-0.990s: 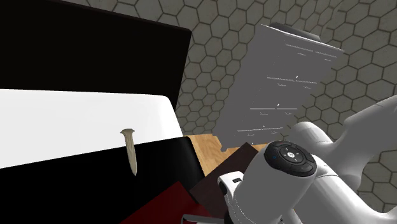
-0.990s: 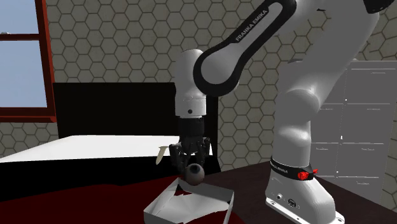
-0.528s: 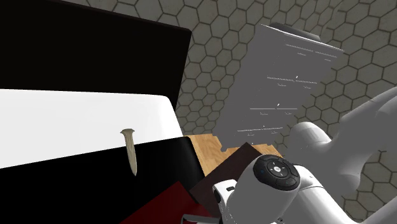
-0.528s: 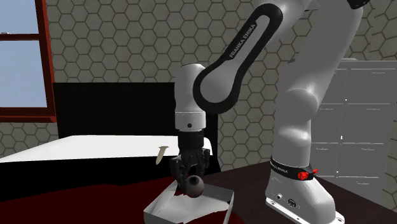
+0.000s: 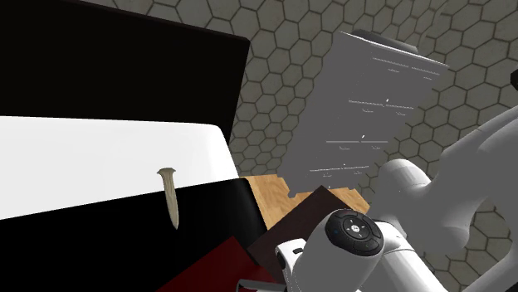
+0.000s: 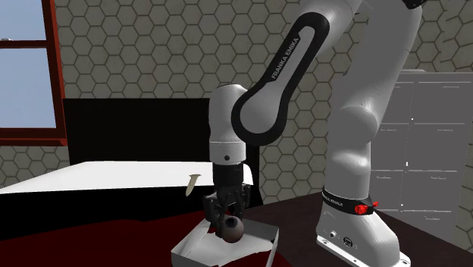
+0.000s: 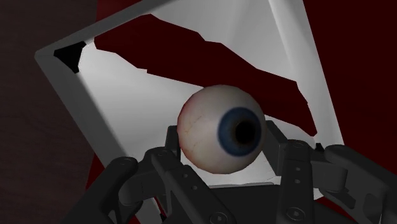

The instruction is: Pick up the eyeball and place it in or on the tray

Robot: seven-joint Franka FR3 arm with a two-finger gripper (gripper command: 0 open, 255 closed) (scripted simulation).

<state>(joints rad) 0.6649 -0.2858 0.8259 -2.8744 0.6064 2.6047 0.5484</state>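
Observation:
An eyeball (image 7: 221,128) with a blue iris and a pinkish white is clasped between the black fingers of my gripper (image 7: 222,147). It hangs low inside the white tray (image 7: 76,102), whose floor looks white with a jagged dark red patch. In the second exterior view the gripper (image 6: 227,220) points straight down with the eyeball (image 6: 231,227) at about the height of the tray's (image 6: 197,254) rim. Whether the eyeball touches the tray floor I cannot tell. In the shoulder view the arm's white joint (image 5: 357,249) fills the lower right.
A tan nail-like object (image 5: 171,197) stands by the white bed (image 5: 100,158) with its black headboard (image 5: 124,75). A grey cabinet (image 5: 365,116) stands against the hexagon-tiled wall. The robot's base (image 6: 356,227) sits right of the tray on a dark table (image 6: 303,216).
The arm has lowered steadily, carrying the eyeball from above the tray's rim down into the tray. In the shoulder view the white joint has sunk lower.

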